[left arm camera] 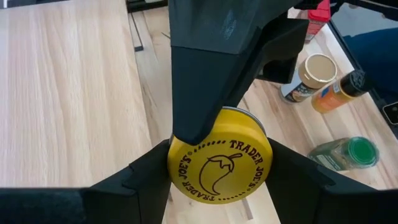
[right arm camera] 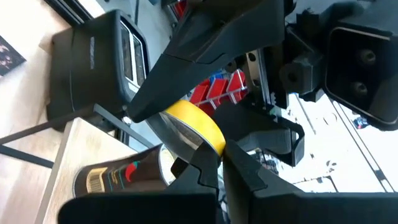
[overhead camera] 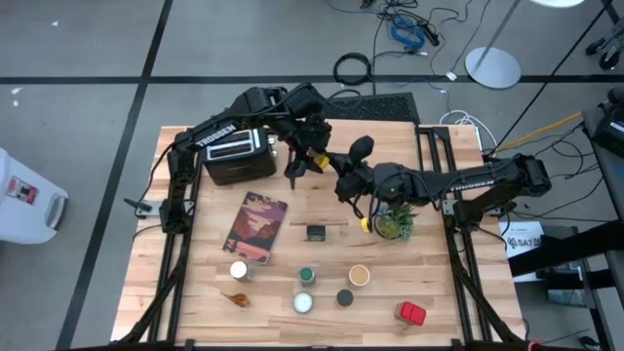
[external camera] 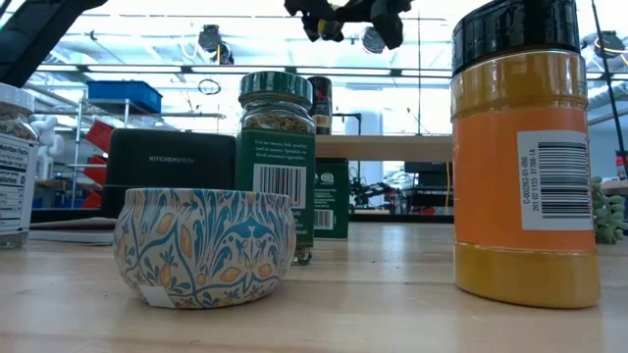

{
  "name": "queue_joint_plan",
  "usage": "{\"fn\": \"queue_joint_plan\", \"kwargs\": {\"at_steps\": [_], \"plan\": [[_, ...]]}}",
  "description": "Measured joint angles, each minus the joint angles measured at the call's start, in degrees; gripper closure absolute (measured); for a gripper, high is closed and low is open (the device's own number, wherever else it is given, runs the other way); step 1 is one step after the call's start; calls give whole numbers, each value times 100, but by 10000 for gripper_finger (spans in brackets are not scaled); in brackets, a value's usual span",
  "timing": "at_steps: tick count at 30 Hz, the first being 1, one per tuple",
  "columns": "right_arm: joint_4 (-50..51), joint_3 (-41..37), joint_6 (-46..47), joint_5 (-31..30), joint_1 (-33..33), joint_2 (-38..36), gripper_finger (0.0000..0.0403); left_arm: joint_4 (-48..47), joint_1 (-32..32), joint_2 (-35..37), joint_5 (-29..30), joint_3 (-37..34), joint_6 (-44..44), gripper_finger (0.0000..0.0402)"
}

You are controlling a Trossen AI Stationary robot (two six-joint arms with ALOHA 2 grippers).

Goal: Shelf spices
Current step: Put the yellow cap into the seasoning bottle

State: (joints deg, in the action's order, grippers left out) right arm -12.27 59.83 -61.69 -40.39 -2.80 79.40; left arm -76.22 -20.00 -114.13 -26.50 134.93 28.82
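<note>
Left gripper (overhead camera: 314, 161) gripped the yellow-lidded jar (left arm camera: 219, 163) above the shelf (overhead camera: 317, 224), right gripper (right arm camera: 221, 163) shut on the lid's edge; judged: lower slowly, keep jar upright, release once seated.

A yellow lid (left arm camera: 219, 163) printed with a dark chilli emblem is seen. A tin (external camera: 204, 245) is patterned in blue and orange florals. An orange jar (external camera: 525, 152) is capped in black; a green-topped jar (external camera: 276, 157) holds possibly brownish seasoning.
</note>
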Motion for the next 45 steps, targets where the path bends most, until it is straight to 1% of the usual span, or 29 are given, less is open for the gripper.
{"fn": "queue_joint_plan", "kwargs": {"at_steps": [8, 17, 23, 26, 29, 32, 37, 40, 45], "plan": [[-120, -7, -9, -263, -86, 0, 401, 117, -1, 0, -1, 7, -141, 170], [-162, -32, -88, -434, -86, 4, 401, 179, -12, 52, 4, 29, -197, 106], [-179, -25, -61, -645, -86, 0, 401, 211, -9, 46, 56, 27, -198, 96], [-59, -21, 54, -901, -49, 0, 401, 197, -15, 91, 354, 18, -199, 95], [275, -20, 422, -1120, 41, 0, 402, 200, -34, 266, 727, 12, -199, 95], [614, -44, 912, -1189, 183, 0, 402, 240, -34, 493, 1163, 12, -275, 95], [636, -413, 1523, -1194, 590, -11, 402, 317, -32, 920, 1707, 12, -570, 95], [246, -787, 1769, -1158, 868, -11, 402, 336, 17, 1161, 1913, 12, -772, 96], [-887, -1457, 1908, -912, 1243, -9, 403, 283, 286, 1366, 1953, 12, -894, 98]]}}
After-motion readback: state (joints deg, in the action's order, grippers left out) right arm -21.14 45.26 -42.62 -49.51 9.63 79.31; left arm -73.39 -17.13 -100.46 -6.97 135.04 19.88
